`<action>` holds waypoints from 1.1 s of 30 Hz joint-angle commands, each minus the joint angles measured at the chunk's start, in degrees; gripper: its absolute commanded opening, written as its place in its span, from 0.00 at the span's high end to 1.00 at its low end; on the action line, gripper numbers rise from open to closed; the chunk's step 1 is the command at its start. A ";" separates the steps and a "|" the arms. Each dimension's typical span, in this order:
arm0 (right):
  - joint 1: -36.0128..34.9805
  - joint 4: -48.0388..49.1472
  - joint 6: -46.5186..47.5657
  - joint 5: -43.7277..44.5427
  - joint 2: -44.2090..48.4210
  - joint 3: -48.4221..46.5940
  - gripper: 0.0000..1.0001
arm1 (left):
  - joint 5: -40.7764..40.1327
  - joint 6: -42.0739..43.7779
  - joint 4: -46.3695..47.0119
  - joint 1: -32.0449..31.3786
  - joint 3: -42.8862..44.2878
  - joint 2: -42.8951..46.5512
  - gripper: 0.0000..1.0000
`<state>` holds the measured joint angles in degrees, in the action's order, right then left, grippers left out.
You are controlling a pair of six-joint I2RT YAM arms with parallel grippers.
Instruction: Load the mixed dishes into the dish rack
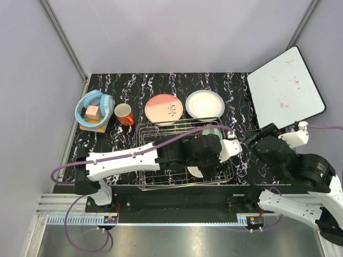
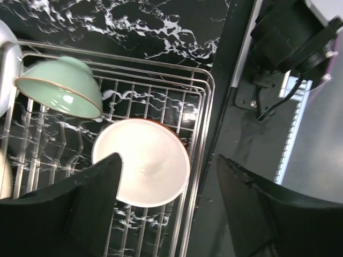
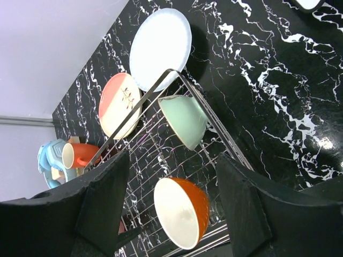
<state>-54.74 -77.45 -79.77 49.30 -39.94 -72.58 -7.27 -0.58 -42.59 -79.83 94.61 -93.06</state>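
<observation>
The chrome wire dish rack [image 1: 155,140] stands mid-table. In it lie the pale green bowl [image 2: 61,88], tipped on its side, and the white-and-orange bowl [image 2: 142,160]. My left gripper [image 2: 167,160] is open and empty just above the white-and-orange bowl, near the rack's right rim [image 2: 206,123]. My right gripper [image 3: 172,155] is open and empty, right of the rack, looking across both bowls [image 3: 182,211]. Behind the rack lie the salmon-pink plate [image 1: 164,108] and the white plate [image 1: 204,104]. The orange-red mug [image 1: 124,114] stands to their left. I cannot make out the pink cup.
A light blue round tub [image 1: 94,107] sits at the back left on a yellow pad. A white board with red scribbles [image 1: 285,85] leans at the back right. My left arm [image 1: 134,158] stretches across the rack. Grey walls close in three sides.
</observation>
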 commanded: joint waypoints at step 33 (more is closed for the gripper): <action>0.07 -14.04 -0.21 2.82 13.22 -1.43 0.27 | 3.58 -19.37 -1.01 6.09 3.57 -13.82 0.64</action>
<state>-54.74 -77.84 -79.20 51.33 -26.94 -72.99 -1.91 -19.79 -46.00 -74.11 96.64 -107.26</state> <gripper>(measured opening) 0.733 0.393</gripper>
